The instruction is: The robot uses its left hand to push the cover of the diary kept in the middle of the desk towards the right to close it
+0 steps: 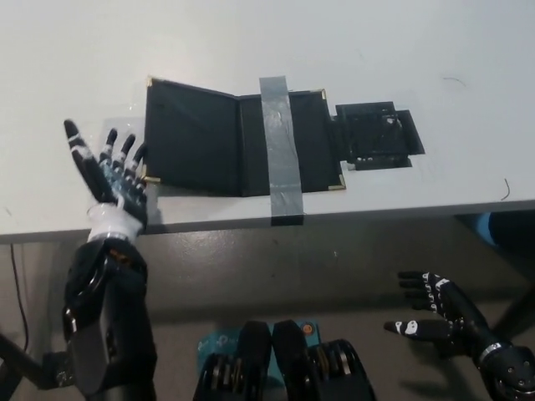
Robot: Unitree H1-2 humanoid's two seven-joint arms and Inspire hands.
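The black diary (201, 138) with gold corners lies open in the middle of the white desk (251, 38). A grey tape strip (280, 142) runs over its right half down to the desk's front edge. Its left cover (188, 134) looks slightly tilted up along the outer edge. My black left hand (113, 180) is open with its palm up, just left of the cover's lower left corner, fingertips close to the cover's edge. My black right hand (435, 311) rests open below the desk at the lower right.
A flat black object (378, 134) lies on the desk right beside the diary's right edge. The desk's front edge (401, 210) crosses the picture below the diary. A thin dark cable (505, 188) shows at the far left.
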